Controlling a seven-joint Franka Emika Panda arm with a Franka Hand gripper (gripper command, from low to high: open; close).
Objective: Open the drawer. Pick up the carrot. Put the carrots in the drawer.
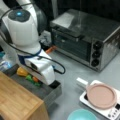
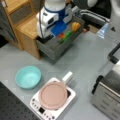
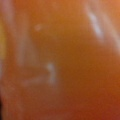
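The dark grey drawer (image 1: 53,93) (image 2: 50,51) stands pulled out from the wooden-topped cabinet (image 1: 17,100) in both front views. My gripper (image 1: 40,78) (image 2: 58,33) reaches down into it, its fingers hidden behind the white hand. The orange carrot (image 1: 35,79) (image 2: 61,35) is held in the gripper at the drawer, where a green toy vegetable (image 1: 30,78) (image 2: 67,36) and a yellow one (image 1: 22,72) (image 2: 75,25) lie. The wrist view is filled by the carrot's orange surface (image 3: 60,60), very close to the camera.
A silver toaster oven (image 1: 85,37) (image 2: 107,97) stands on the grey table, with a small orange object (image 1: 51,49) by its lower left corner. Also on the table are a white hotplate with a pink pan (image 1: 101,96) (image 2: 53,95) and a teal bowl (image 1: 81,115) (image 2: 28,77).
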